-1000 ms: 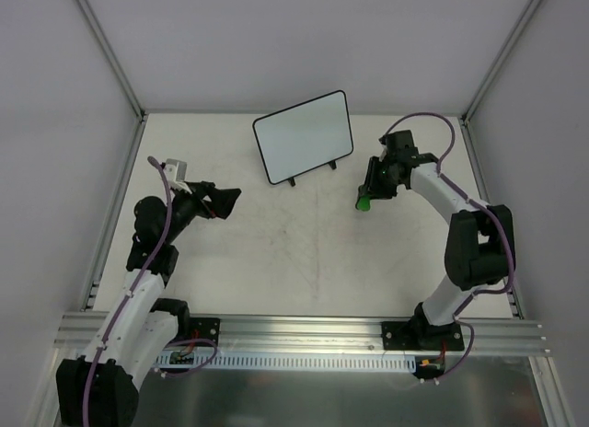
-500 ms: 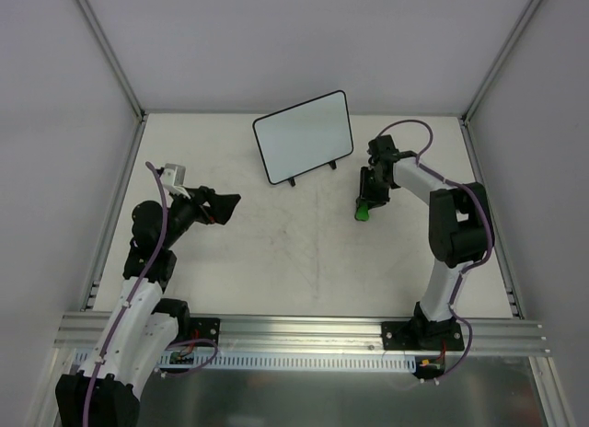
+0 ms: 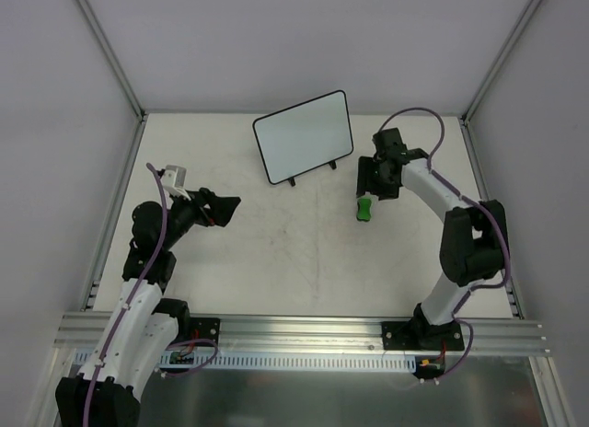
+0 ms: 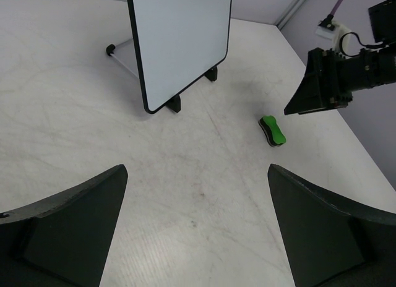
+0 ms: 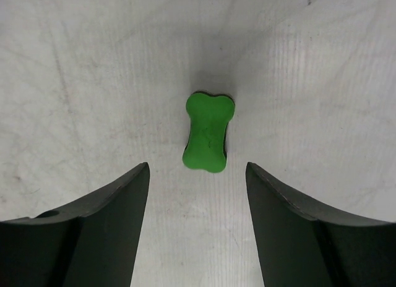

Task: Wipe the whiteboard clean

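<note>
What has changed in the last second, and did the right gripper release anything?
The right gripper let go of the green eraser. The eraser now lies alone on the table, and the gripper is still close above it with its jaws apart. The whiteboard stayed in place, and the left gripper stayed open, almost where it was.

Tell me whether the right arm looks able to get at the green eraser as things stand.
Probably yes: the green eraser lies alone on the table just ahead of the open right hand, with nothing between them.
</note>
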`<state>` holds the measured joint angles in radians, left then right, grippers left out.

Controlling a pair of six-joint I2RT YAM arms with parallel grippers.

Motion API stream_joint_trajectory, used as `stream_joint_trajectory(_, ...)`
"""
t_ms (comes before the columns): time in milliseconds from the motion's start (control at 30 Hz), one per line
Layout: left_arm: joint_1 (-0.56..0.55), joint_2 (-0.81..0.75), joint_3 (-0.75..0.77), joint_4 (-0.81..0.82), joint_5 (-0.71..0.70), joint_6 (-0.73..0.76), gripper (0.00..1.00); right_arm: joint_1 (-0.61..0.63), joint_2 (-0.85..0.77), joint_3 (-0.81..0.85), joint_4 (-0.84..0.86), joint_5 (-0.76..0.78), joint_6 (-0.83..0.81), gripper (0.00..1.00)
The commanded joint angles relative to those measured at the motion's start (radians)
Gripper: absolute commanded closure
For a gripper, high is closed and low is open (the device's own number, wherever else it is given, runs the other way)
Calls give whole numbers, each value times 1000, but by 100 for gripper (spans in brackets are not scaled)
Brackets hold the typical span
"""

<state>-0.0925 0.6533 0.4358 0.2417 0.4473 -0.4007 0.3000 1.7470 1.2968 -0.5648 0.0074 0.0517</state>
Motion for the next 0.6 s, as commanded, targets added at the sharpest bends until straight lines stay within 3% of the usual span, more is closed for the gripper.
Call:
stream_joint_trajectory(0, -6, -37, 26, 5, 39, -1, 1, 16, -179, -34, -9, 40, -3, 33)
stream_joint_trajectory(100, -6, -67, 29, -10, 44, -4, 1, 30, -346, -105, 67, 31, -3, 32)
stream_joint_trajectory(433, -4, -101, 6, -81, 56, -49, 1, 30, -898, -592, 417, -67, -43, 31)
stream_joint_trajectory(567, -4, -228, -38, -122, 13, -44, 1, 31, -1198, -741, 477, -29, -93, 27)
